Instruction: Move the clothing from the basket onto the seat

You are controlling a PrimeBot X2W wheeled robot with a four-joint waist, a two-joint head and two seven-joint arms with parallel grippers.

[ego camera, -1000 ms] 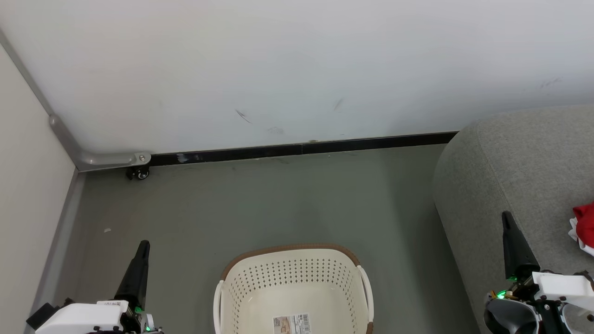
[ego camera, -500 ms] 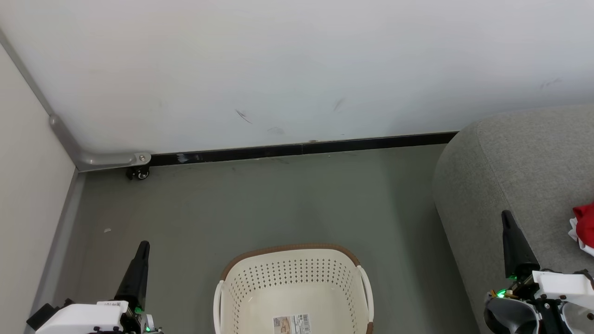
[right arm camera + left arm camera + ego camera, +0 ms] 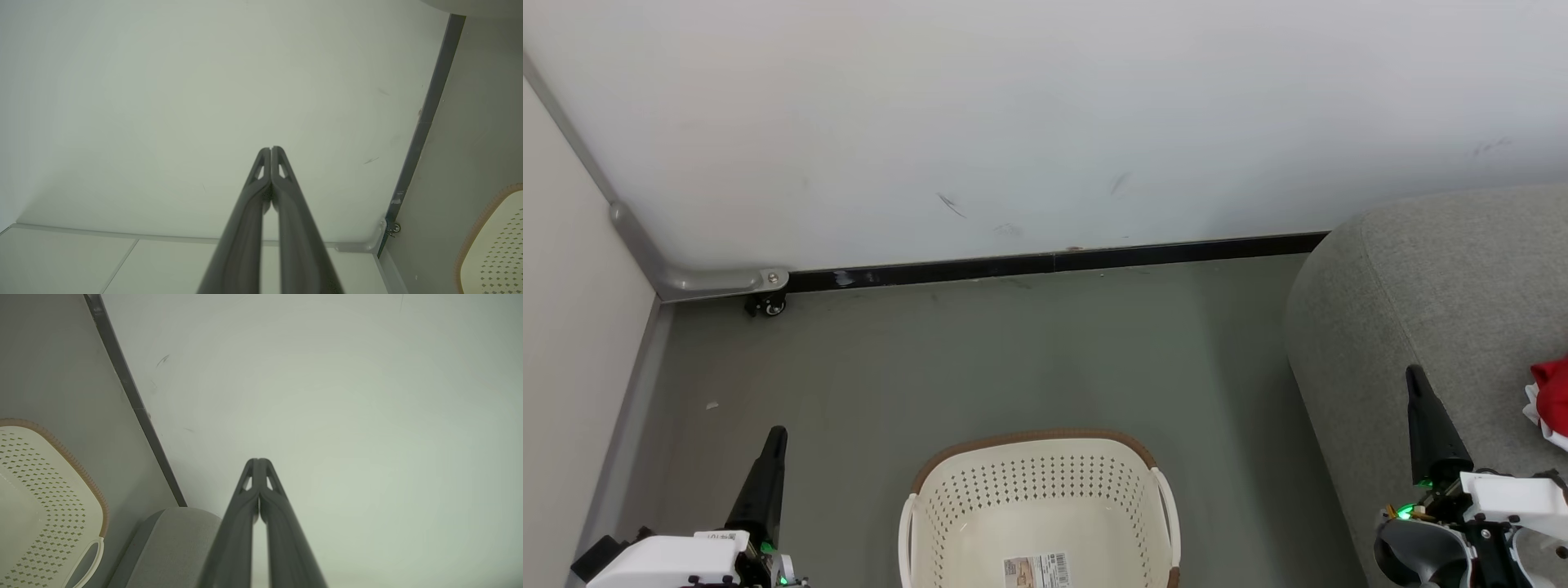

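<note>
The cream basket with a brown rim stands on the floor at the bottom centre, with just a label showing on its bottom. Red clothing with white trim lies on the grey seat at the right edge. My left gripper is shut and empty, to the left of the basket. My right gripper is shut and empty over the seat's front edge, left of the clothing. In the wrist views both grippers have their fingers pressed together, pointing at the white wall.
A white wall with a black skirting runs across the back. A grey metal bracket and a small castor sit in the left corner. Grey floor lies between wall and basket.
</note>
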